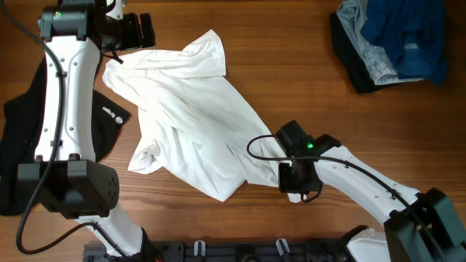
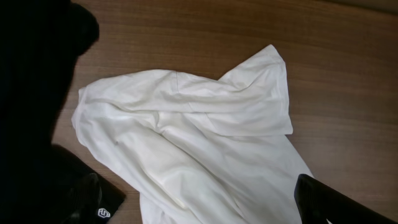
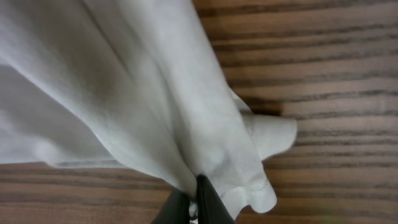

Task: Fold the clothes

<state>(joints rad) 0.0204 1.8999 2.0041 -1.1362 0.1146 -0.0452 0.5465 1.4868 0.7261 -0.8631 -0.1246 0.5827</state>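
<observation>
A crumpled white T-shirt lies spread across the middle of the wooden table. Its lower right hem is pinched between the fingers of my right gripper, which is shut on the fabric; the overhead view shows that gripper at the shirt's right corner. A limp black garment with a small white logo lies at the left, partly under my left arm. My left gripper hovers open over the shirt's far left end, with one finger visible and nothing between its jaws.
A pile of blue and denim clothes on a dark item sits at the far right corner. Bare wooden table shows between the shirt and that pile. A black rail runs along the near edge.
</observation>
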